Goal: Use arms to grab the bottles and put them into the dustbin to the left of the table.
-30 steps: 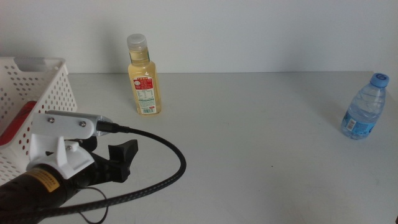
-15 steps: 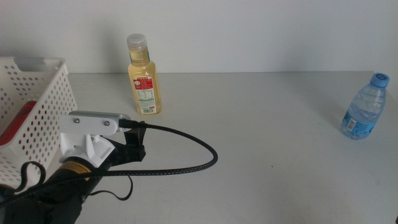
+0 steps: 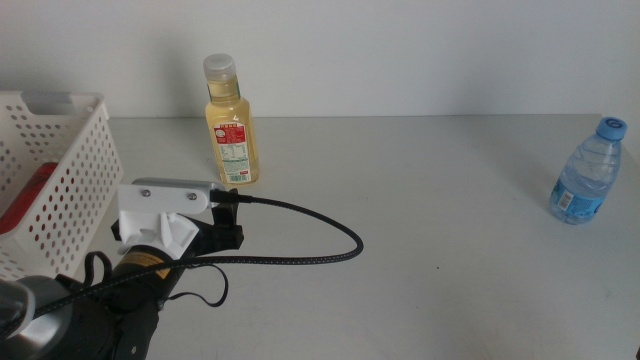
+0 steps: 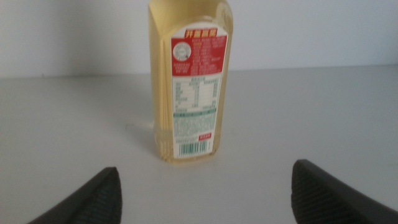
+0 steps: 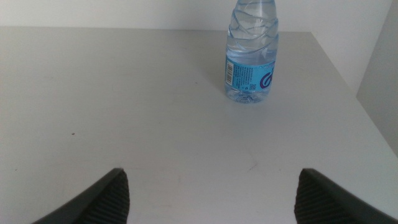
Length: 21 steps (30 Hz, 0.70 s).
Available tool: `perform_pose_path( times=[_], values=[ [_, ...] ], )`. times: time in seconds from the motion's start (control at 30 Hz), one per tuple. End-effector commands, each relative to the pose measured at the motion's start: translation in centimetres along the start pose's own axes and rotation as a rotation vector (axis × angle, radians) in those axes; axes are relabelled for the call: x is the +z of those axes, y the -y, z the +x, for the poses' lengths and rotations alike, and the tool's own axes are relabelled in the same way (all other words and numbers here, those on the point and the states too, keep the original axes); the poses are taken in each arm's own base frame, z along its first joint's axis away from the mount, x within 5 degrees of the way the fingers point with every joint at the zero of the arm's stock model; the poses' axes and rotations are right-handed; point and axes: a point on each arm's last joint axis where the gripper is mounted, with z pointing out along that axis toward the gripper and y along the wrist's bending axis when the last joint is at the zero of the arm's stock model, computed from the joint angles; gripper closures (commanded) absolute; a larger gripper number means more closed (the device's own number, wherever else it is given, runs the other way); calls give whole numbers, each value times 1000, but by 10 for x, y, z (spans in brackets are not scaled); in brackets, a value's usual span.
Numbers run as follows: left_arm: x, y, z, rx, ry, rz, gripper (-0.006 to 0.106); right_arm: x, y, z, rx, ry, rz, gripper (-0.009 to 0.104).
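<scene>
The tall yellow-liquid bottle (image 3: pixel 230 125) stands upright at the back of the table (image 3: pixel 420 230); it also shows in the left wrist view (image 4: pixel 189 81). My left gripper (image 3: pixel 228 218) is just in front of it, apart from it, with its jaws wide open and empty (image 4: pixel 205 199). The blue-capped water bottle (image 3: pixel 585 175) stands at the far right; it also shows in the right wrist view (image 5: pixel 251 53). My right gripper (image 5: pixel 211 199) is open and empty, well short of that bottle, and is out of the middle view.
The white perforated dustbin (image 3: pixel 70 160) stands at the left edge, beside my left arm, with a red thing (image 3: pixel 25 200) inside. A black cable (image 3: pixel 320 250) loops over the table from the left wrist.
My left arm has swung away from the dustbin to the right and towards the yellow bottle. Both bottles have stayed in place.
</scene>
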Motion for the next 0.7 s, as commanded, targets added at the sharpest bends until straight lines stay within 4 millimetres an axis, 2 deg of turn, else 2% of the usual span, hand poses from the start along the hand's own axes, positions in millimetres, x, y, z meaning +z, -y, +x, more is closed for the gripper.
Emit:
perform_pose_path(
  times=[0.0, 0.3, 0.5, 0.67],
  values=[
    [7, 4, -33, 21, 215, 1, 7, -3, 1, -10, -12, 101, 12, 26],
    [59, 6, -56, 47, 162, 22, 7, -3, 1, -10, -12, 101, 12, 26],
    [93, 1, -64, 70, 133, 37, 7, -3, 1, -10, -12, 101, 12, 26],
    [113, -4, -69, 64, 149, 20, 7, -3, 1, -10, -12, 101, 12, 26]
  ],
)
